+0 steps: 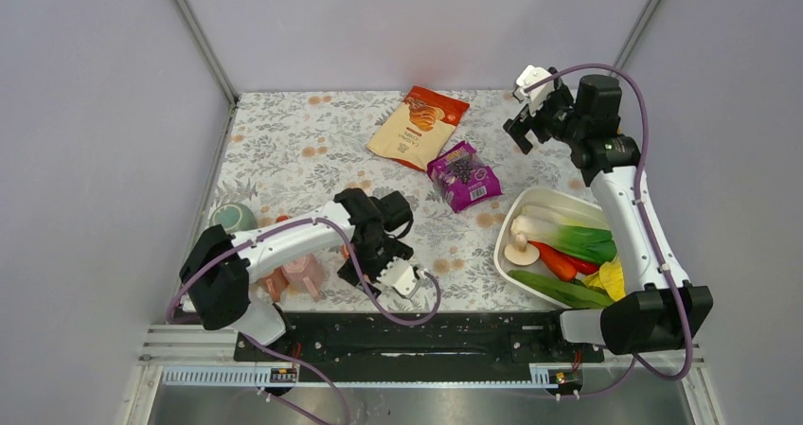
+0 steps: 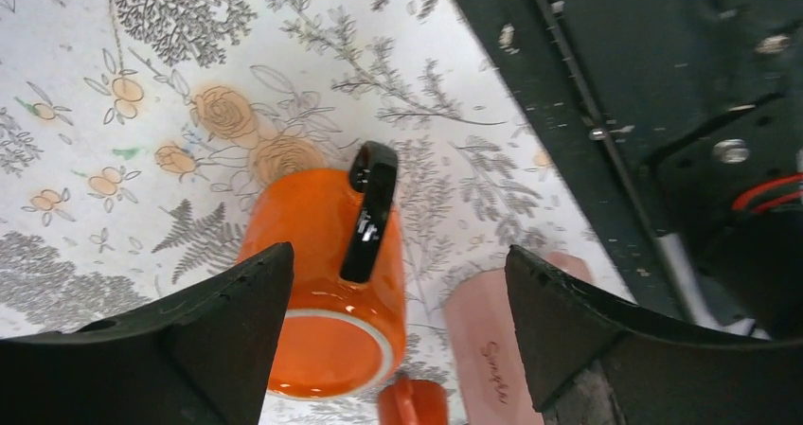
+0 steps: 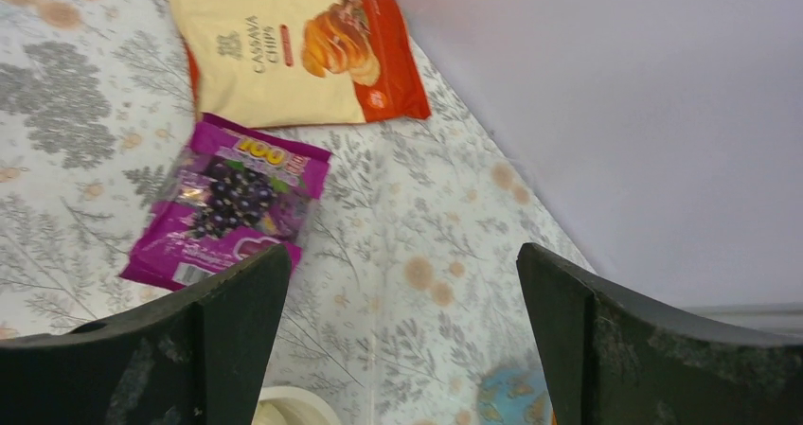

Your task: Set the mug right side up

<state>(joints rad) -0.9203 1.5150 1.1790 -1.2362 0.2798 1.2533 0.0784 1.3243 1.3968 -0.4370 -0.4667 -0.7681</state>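
Observation:
An orange mug with a black handle lies on its side on the floral cloth, its white-ringed base facing the near side. My left gripper is open and hovers just above it; the left finger overlaps the mug's side and the right finger is over a pink mug. In the top view the left gripper is at the near left of the table and hides most of the orange mug. My right gripper is open and empty, raised over the far right; it also shows in the right wrist view.
The pink mug and a green mug are near the left arm. A chips bag and a purple packet lie mid-table. A white tray of vegetables is at the right. The black base rail runs along the near edge.

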